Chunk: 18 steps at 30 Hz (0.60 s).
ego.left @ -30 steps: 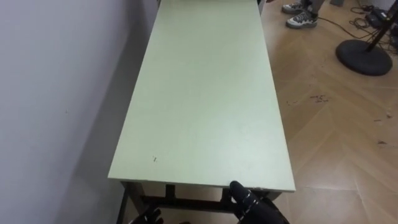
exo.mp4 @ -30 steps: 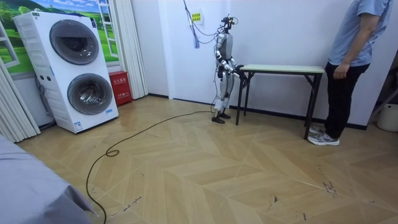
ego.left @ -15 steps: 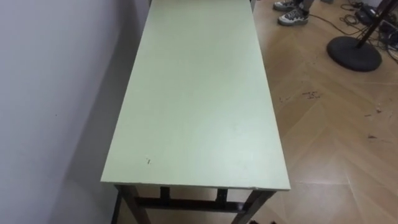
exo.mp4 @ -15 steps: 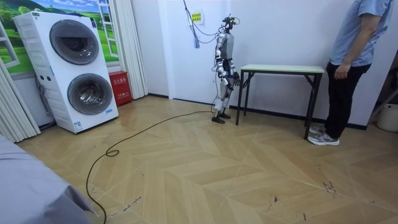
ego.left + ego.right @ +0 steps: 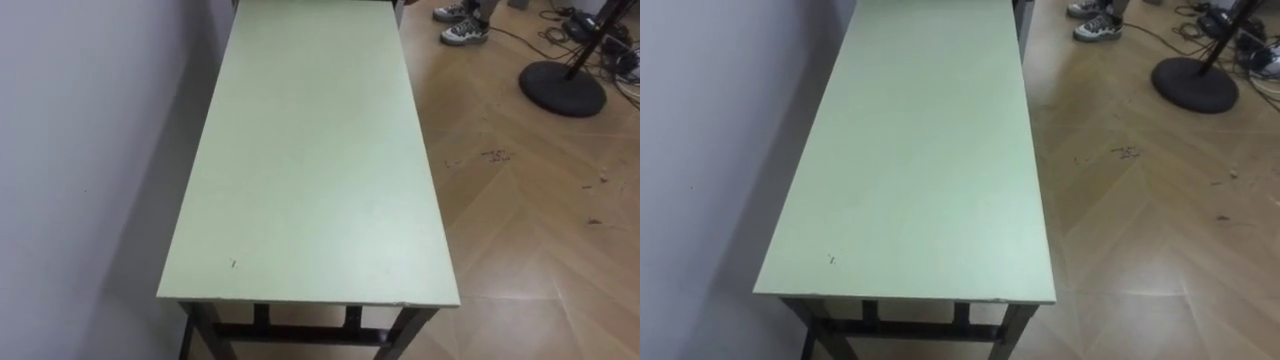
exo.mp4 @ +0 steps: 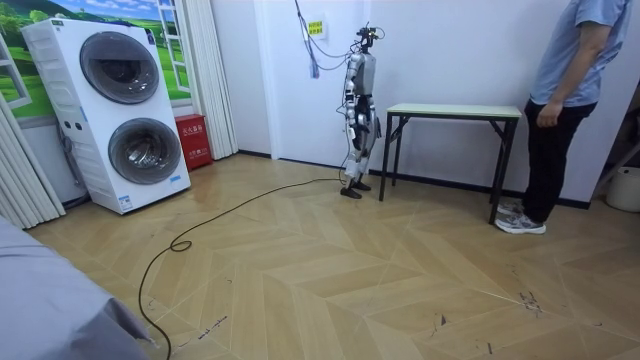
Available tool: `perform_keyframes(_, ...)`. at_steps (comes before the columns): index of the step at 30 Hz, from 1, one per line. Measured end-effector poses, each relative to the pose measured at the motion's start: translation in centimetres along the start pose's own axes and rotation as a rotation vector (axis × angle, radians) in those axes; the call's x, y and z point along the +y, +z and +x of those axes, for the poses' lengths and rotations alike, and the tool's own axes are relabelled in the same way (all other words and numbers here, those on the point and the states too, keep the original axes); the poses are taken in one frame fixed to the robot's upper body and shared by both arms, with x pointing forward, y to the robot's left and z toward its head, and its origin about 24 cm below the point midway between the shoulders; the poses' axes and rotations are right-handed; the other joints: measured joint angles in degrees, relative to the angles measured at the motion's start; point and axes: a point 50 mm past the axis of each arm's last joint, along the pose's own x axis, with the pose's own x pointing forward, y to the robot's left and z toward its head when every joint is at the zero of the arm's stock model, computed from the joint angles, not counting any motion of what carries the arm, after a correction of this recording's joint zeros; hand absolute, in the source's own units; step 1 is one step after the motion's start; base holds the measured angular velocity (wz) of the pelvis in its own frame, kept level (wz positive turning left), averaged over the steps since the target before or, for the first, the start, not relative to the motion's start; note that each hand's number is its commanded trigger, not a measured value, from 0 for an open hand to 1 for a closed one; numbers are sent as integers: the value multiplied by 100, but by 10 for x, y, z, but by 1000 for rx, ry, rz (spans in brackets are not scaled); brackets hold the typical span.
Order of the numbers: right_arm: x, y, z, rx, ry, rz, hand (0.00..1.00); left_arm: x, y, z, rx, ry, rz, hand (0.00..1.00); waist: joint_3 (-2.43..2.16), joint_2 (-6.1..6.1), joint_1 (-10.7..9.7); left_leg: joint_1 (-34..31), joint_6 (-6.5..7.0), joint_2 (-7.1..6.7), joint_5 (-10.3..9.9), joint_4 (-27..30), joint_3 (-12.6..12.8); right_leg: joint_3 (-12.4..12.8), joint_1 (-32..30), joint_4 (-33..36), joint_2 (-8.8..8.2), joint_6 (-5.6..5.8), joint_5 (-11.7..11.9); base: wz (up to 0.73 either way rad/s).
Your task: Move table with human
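Observation:
A long table (image 5: 310,170) with a pale green top and dark legs runs away from me along the white wall; its near end is in the lower part of my view. In the room view I stand upright at the table's (image 6: 455,110) end on the room view's left, arms lowered. My right hand (image 6: 371,127) hangs at hip height short of the table end, and my left hand (image 6: 356,122) hangs on the wall side of my body. At the far end stands a person (image 6: 560,100), arms down and not touching the table; the person's shoes (image 5: 460,28) are at the top of the eye view.
The white wall (image 5: 80,150) runs close along the table's left side. A round black stand base (image 5: 562,88) and cables lie on the wood floor at the far right. A stacked washer and dryer (image 6: 120,110) and a red box (image 6: 192,140) stand at the room view's left.
One second ago both hands reached to the table's near edge; they have since dropped away and my arms hang down. The eye view has shifted slightly; the table stays put.

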Motion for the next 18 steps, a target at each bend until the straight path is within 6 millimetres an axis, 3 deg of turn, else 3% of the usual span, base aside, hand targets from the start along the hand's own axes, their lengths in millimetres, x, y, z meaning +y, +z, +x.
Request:
perform_keyframes(6, 1, 0, 1, 13, -7, 16, 0, 6, -3, -1, 4, 70, 65, 0, -6, -12, 0, 41, -18, 33, -8, 17, 24, 16, 72, -16, 28, -23, -13, 0)
perform_keyframes(7, 1, -1, 1, 20, -6, 16, 0, 5, -3, -1, 4, 83, 78, 0, 17, -32, 14, 100, -25, 35, -13, -1, 26, 16, 92, -45, 30, -26, -14, 0)
perform_keyframes(18, 3, 0, 3, 58, -14, -14, 0, 5, 1, 0, -4, 147, 188, 0, 7, -82, 22, 114, -49, 69, -68, 10, 64, -23, 123, -96, 57, -33, -15, -1)
